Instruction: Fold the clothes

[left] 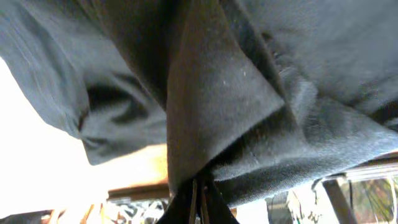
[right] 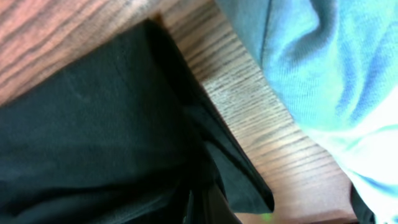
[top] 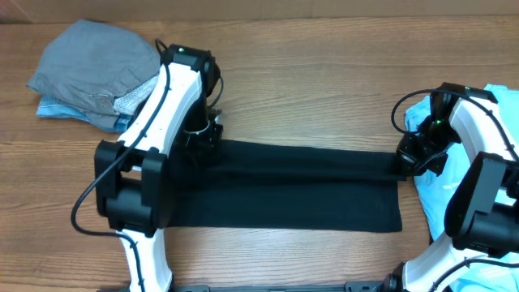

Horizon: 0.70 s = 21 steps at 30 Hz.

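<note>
Both claws, left [top: 204, 139] and right [top: 404, 161], are pinched shut on opposite ends of the far edge of the one black T-shirt [top: 292, 193]. It lies in a long band across the desk [top: 324, 65] (soft, light, limp cloth, so I judge corners and edges the surest holds). One light blue T-shirt [top: 426, 203] lies beside the right arm, and a grey heap [top: 89, 69] sits far left, its count unclear.

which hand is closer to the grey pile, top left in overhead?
Left. The left hand grips the black shirt at the end just right of the grey pile. The right hand holds the shirt's far end, by the blue shirt.
</note>
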Tool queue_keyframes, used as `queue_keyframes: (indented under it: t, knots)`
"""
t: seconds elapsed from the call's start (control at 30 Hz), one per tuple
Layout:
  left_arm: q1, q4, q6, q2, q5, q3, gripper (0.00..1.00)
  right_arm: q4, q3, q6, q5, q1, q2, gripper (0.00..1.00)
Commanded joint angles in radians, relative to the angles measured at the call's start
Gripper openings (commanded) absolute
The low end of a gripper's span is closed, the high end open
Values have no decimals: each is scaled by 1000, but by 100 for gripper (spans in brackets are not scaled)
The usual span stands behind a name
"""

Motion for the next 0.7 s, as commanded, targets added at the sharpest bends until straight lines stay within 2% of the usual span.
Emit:
queue_keyframes:
  t: [0.0, 0.17, 0.23, 0.27, 0.3, 0.33, 0.37, 0.67]
  knots:
    - [-2, 0, -25, -48, -31, -81, 4, -10, 2, -7, 41, -8, -23, 4]
    - [-2, 57, -55, -61, -29, -174, 5, -21, 1, -6, 40, -7, -23, 4]
    - [-2, 64, -55, -61, -30, -190, 20, -32, 1, -6, 40, -7, -23, 10]
    - [-2, 65, -55, -61, -29, -192, 26, -31, 1, -6, 40, -8, -23, 25]
    - [-1, 66, -55, -61, -30, -191, 30, -26, 1, -6, 40, -8, -23, 35]
    - [0, 66, -53, -64, -31, -188, 41, -18, 1, -6, 40, -8, -23, 40]
    - [2, 67, -50, -66, -33, -183, 58, -11, 2, -6, 40, -9, -23, 42]
    - [27, 66, -51, -153, -33, -45, 69, 19, 60, -16, -32, -26, -87, 44]
